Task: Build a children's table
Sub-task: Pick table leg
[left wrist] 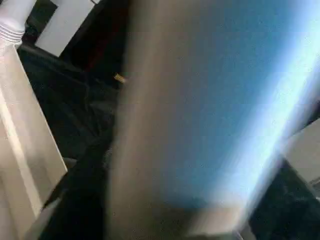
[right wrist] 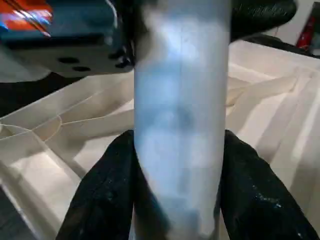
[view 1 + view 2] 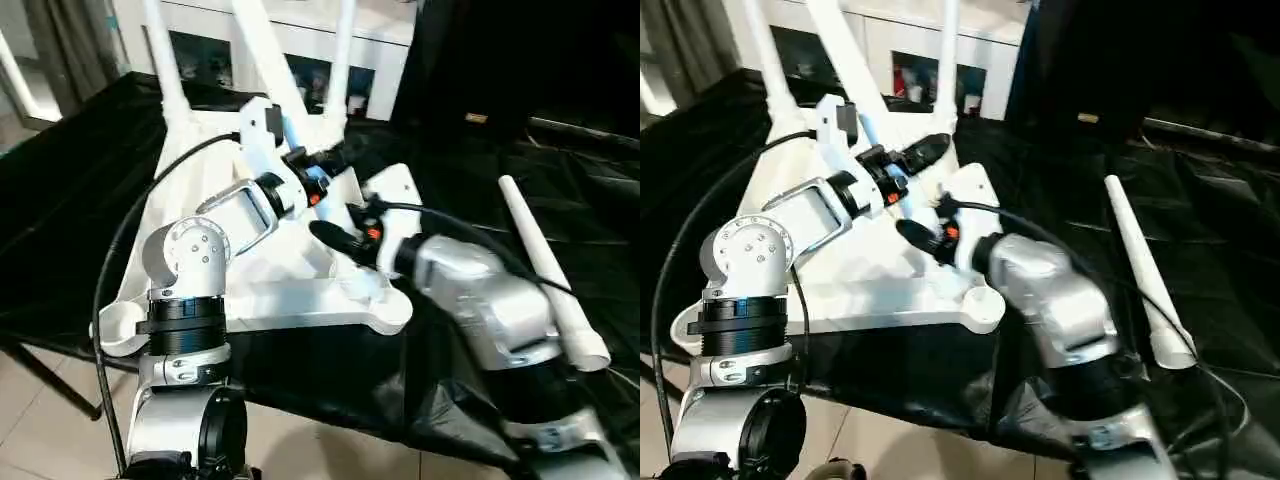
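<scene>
The children's table top point(image 3: 250, 290) lies upside down on the black cloth point(image 3: 60, 200), the right gripper point(image 2: 177, 165) clamped round a white leg point(image 2: 180, 100), the left gripper's point(image 3: 325, 160) jaws unclear, a loose leg point(image 3: 550, 270) at three o'clock.

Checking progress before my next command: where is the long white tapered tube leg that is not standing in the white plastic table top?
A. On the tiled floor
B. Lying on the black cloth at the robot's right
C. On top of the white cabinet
B: the loose white tapered tube leg lies on the black cloth at the robot's right, apart from the upturned white plastic table top.
</scene>
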Tool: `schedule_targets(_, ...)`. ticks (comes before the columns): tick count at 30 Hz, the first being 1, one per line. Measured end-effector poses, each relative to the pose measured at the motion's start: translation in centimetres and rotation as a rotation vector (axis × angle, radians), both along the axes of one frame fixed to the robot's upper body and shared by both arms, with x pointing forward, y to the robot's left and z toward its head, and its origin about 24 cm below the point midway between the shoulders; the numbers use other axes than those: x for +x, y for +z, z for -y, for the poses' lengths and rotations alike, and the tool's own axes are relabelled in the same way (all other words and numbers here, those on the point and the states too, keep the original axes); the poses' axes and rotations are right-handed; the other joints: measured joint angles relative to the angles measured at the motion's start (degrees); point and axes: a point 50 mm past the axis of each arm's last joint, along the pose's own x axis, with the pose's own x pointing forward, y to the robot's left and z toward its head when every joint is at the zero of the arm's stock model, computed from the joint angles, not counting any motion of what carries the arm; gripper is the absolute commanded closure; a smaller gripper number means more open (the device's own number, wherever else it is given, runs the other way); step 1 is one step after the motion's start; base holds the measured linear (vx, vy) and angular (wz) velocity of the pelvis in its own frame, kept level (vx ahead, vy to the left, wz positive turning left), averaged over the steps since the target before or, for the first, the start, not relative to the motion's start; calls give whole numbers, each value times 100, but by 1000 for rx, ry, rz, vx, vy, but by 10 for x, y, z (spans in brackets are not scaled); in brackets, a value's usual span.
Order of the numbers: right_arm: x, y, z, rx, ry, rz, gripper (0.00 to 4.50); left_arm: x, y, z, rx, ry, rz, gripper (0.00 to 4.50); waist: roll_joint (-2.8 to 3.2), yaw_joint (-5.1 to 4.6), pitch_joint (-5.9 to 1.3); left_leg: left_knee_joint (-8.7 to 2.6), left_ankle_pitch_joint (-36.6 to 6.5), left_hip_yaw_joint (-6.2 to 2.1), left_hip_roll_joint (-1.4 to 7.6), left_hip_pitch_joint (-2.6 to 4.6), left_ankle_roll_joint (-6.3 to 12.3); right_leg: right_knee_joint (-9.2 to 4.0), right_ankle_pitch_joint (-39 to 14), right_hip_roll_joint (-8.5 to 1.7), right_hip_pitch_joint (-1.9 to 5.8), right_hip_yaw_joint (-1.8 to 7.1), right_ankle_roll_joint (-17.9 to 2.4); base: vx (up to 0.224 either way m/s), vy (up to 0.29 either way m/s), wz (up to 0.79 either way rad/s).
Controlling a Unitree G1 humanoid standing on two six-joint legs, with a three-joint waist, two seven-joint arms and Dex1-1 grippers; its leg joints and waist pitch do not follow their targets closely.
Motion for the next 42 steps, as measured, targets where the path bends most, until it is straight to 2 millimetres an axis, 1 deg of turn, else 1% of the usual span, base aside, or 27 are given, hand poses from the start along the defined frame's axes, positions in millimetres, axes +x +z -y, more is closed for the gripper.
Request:
schedule_targets(2, 1, -1, 0, -10, -18, 3, 267, 0, 0, 1, 1, 2, -3, 154, -7, 4, 3, 1, 0, 0, 0, 0, 0, 0, 1, 0, 0, 1, 1, 0, 0, 0)
schedule_targets(5, 2, -1, 0, -13, -27, 15, 268, 0, 0, 0, 2, 8, -1, 166, -10, -3, 6, 1, 0, 0, 0, 0, 0, 0, 1, 0, 1, 1, 1, 0, 0, 0)
schedule_targets(8, 2, 0, -1, -14, -29, 19, 268, 1, 1, -2, 18, 18, 9, 197, -12, -3, 5, 1, 0, 0, 0, 1, 0, 2, 2, 0, 0, 1, 2, 0, 0, 0)
schedule_targets(10, 2, 0, -2, -14, -27, 19, 268, 2, 1, -4, 33, 30, 14, 199, -14, -4, 5, 1, 0, 0, 0, 1, 0, 2, 2, 0, 0, 1, 2, 0, 0, 0)
schedule_targets(11, 2, 0, -2, -14, -27, 18, 268, 2, 1, -4, 37, 30, 16, 212, -16, 1, 6, 2, 0, 0, 0, 1, 0, 2, 2, 0, 0, 1, 2, 0, 0, 0)
schedule_targets(13, 3, 0, -3, -11, -28, 18, 268, 2, 1, -5, 47, 36, 21, 223, -18, 2, 5, 2, 0, 0, 0, 1, 0, 2, 2, 0, 1, 2, 2, 0, 0, 0)
schedule_targets(16, 3, -1, -5, -5, -26, 17, 268, 3, 1, -7, 73, 50, 31, 226, -18, 0, 4, 2, 0, 0, 0, 1, -1, 3, 3, 0, 0, 1, 2, 0, 0, 0)
schedule_targets(17, 3, -1, -5, -3, -26, 20, 268, 3, 2, -7, 76, 50, 35, 236, -18, 3, 4, 2, 0, 0, 0, 1, -1, 3, 3, 0, 1, 1, 2, 0, 0, 0)
schedule_targets(18, 3, -1, -5, 0, -25, 21, 268, 3, 2, -7, 78, 50, 37, 236, -18, 2, 4, 3, 0, 0, 0, 2, 0, 3, 4, 0, 1, 1, 2, 0, 0, 0)
schedule_targets(19, 3, -1, -6, 7, -21, 23, 212, 3, 2, -8, 81, 53, 40, 239, -17, 0, 4, 3, 0, 0, 0, 1, -1, 3, 4, 0, 1, 2, 2, 0, 0, 0)
schedule_targets(20, 3, 0, -7, 37, -13, 10, 198, 4, 3, -10, 89, 48, 49, 241, -17, -5, 5, 3, 1, 0, 1, 1, -1, 4, 5, 1, 0, 1, 2, 0, 0, 0)
schedule_targets(21, 4, 1, -5, 73, -14, -6, 198, 4, 4, -11, 90, 37, 58, 241, -17, -5, 5, 3, 1, 0, 1, 1, -1, 6, 4, 1, -1, 2, 2, 0, 0, 0)
schedule_targets(23, 5, 5, 4, 162, 3, -56, 194, 2, 7, -11, 92, -13, 84, 244, -19, 20, 4, 5, 0, 0, 0, 2, 1, 4, 4, 0, 4, 2, 2, 0, 0, 0)
schedule_targets(24, 4, 7, 6, 182, 19, -70, 164, 1, 8, -10, 93, -37, 95, 258, -19, 16, 3, 5, 0, 0, 0, 2, 1, 3, 5, 0, 4, 2, 1, 0, 0, 0)
schedule_targets(25, 3, 7, 8, 201, 40, -90, 155, 0, 9, -10, 95, -64, 105, 262, -19, 13, 3, 6, 0, 0, 0, 2, 1, 4, 6, 0, 4, 3, 0, 0, 0, 0)
schedule_targets(28, -2, 11, 25, 199, 145, -122, 154, -9, 14, -8, 108, -238, 162, 264, -19, 24, 4, 9, 0, 1, 0, 1, 1, 9, 6, 0, 2, 1, 0, 0, 0, 0)
schedule_targets(29, -6, 16, 31, 198, 206, -123, 154, -14, 19, -8, 95, -317, 191, 265, -19, 24, 4, 9, 0, 1, 0, 4, 1, 12, 5, 0, 3, 2, 0, 0, 0, 0)
schedule_targets(31, -11, 24, 39, 213, 282, -122, 154, -20, 26, -8, 63, -401, 229, 265, -19, 23, 3, 9, 0, 1, 2, 11, 0, 17, 5, 0, 6, 1, -1, 0, 0, 0)
schedule_targets(32, -14, 27, 40, 230, 313, -125, 154, -22, 29, -8, 54, -431, 247, 265, -19, 22, 3, 9, 2, 1, 2, 15, -2, 23, 4, 0, 7, 2, -1, 0, 0, 0)
schedule_targets(36, -20, 29, 45, 282, 386, -193, 154, -25, 38, -9, 73, -512, 282, 265, -19, 13, 3, 17, 6, 1, 2, 24, -8, 38, 6, 0, 8, 6, -3, 0, 0, 0)
schedule_targets(42, -25, 28, 50, 261, 451, -248, 154, -27, 40, -13, 104, -593, 288, 266, -21, 26, 3, 22, 10, 1, 2, 24, -15, 39, 9, -2, 10, 6, -7, 0, 0, 0)
